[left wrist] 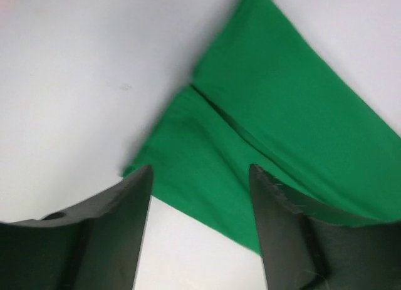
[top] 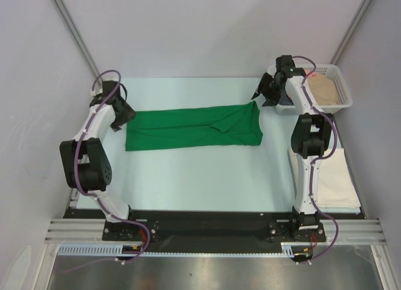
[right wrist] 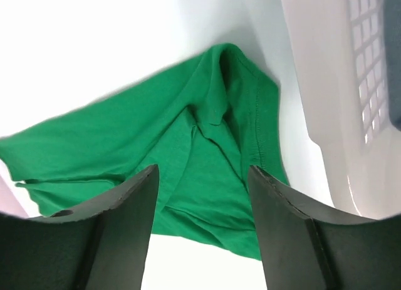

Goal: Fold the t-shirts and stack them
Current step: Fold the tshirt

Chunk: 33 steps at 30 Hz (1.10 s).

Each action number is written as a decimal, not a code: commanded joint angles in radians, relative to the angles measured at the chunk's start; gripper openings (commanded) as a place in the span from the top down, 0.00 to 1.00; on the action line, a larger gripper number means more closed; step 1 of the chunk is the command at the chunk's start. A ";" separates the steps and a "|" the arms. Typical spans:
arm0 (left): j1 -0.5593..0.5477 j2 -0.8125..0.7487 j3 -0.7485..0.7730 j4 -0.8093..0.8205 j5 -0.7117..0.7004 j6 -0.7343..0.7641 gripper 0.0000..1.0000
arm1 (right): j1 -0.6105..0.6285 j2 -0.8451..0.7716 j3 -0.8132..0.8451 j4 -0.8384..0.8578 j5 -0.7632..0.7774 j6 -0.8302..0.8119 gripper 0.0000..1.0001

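The bright green t-shirt [top: 194, 127] lies flat on the table as a long folded strip; it also shows in the left wrist view [left wrist: 282, 114] and the right wrist view [right wrist: 188, 152]. My left gripper [top: 123, 114] hovers open and empty just off the strip's left end [left wrist: 200, 177]. My right gripper [top: 264, 91] hovers open and empty over the strip's far right corner [right wrist: 202, 177]. A cream-white t-shirt [top: 335, 177] lies folded at the near right, partly behind my right arm. A tan t-shirt [top: 324, 88] lies in the basket.
A white plastic mesh basket [top: 341, 83] stands at the back right corner, close beside my right gripper; its wall shows in the right wrist view [right wrist: 363, 83]. Grey walls enclose the table on three sides.
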<state>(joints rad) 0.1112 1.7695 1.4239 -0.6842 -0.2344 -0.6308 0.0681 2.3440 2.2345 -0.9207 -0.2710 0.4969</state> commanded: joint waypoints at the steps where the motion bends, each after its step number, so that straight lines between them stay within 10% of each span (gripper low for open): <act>1: -0.067 -0.041 -0.074 0.124 0.191 0.068 0.36 | 0.012 -0.064 0.013 -0.063 -0.023 -0.075 0.35; 10: -0.104 0.113 -0.085 0.239 0.477 0.083 0.44 | 0.137 -0.255 -0.565 0.404 -0.356 0.138 0.23; 33: -0.093 0.081 -0.123 0.114 0.365 0.086 0.48 | 0.102 -0.384 -0.684 0.057 0.022 -0.322 0.48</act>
<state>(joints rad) 0.0055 1.9034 1.3033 -0.5529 0.1566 -0.5560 0.1680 1.9671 1.5349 -0.8246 -0.3080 0.2646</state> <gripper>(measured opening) 0.516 0.507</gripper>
